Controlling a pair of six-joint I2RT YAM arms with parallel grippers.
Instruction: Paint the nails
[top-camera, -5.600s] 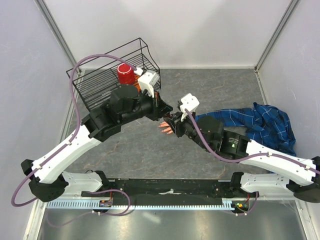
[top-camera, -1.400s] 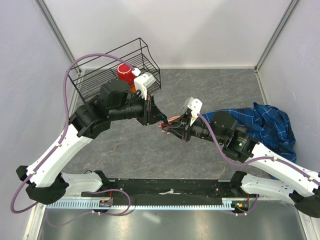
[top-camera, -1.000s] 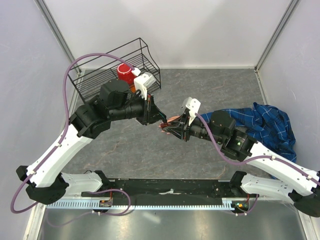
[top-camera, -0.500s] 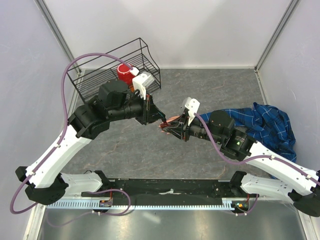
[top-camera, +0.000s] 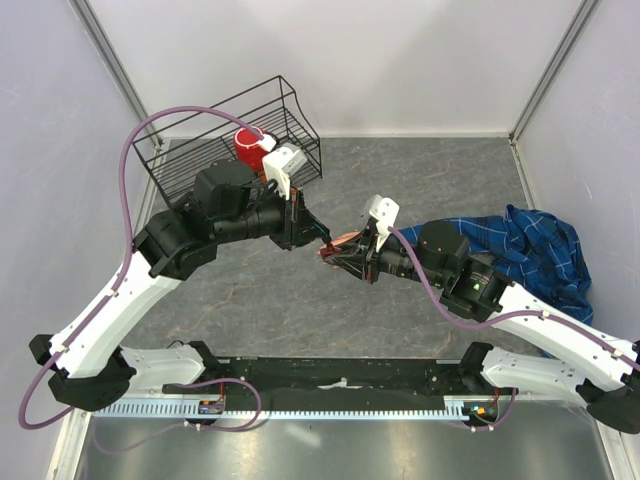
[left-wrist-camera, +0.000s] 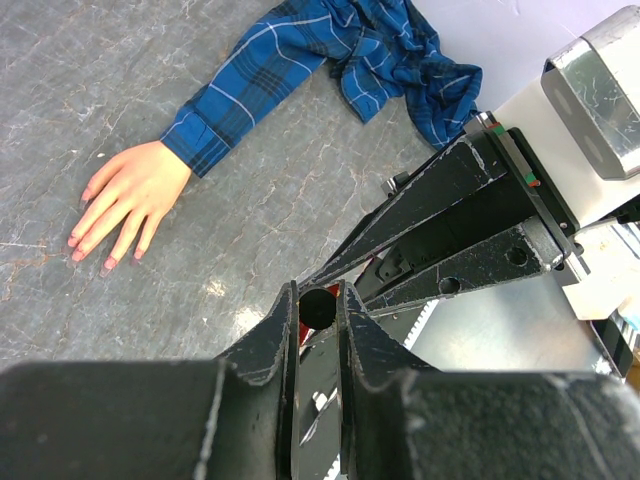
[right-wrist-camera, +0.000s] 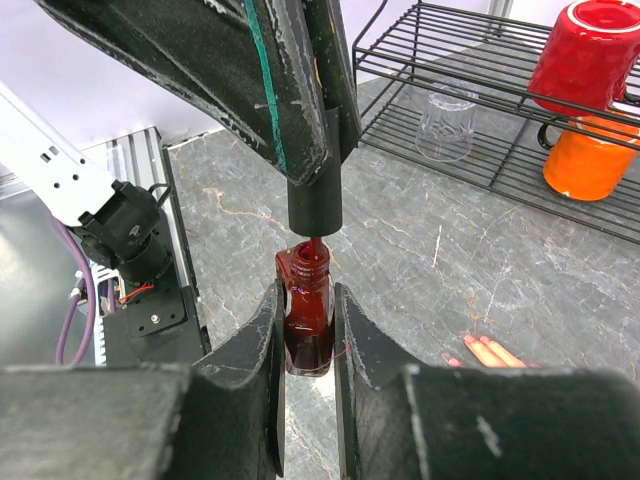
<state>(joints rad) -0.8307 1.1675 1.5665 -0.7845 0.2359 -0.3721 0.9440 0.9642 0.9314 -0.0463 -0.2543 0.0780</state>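
My right gripper (right-wrist-camera: 307, 300) is shut on a dark red polish bottle (right-wrist-camera: 307, 322), held upright above the table. Just above its open neck is the black brush cap (right-wrist-camera: 314, 205), with the red brush stem dipping into the neck. My left gripper (left-wrist-camera: 318, 298) is shut on that cap (left-wrist-camera: 319, 309). The peach fake hand (left-wrist-camera: 130, 195) lies flat on the table below, its blue plaid cuff (left-wrist-camera: 205, 135) towards the shirt. Its nails (left-wrist-camera: 88, 248) look pinkish. In the top view both grippers (top-camera: 326, 247) meet over the hand (top-camera: 345, 238), hiding most of it.
A black wire rack (top-camera: 200, 150) at the back left holds a red cup (right-wrist-camera: 585, 50), an orange cup (right-wrist-camera: 590, 160) and a clear glass (right-wrist-camera: 445, 125). The crumpled blue plaid shirt (top-camera: 530, 245) lies at the right. Walls close in the table on three sides.
Over the last second both arms stay almost still, cap over the bottle's neck. Earlier the two grippers were in nearly the same places, high over the hand.
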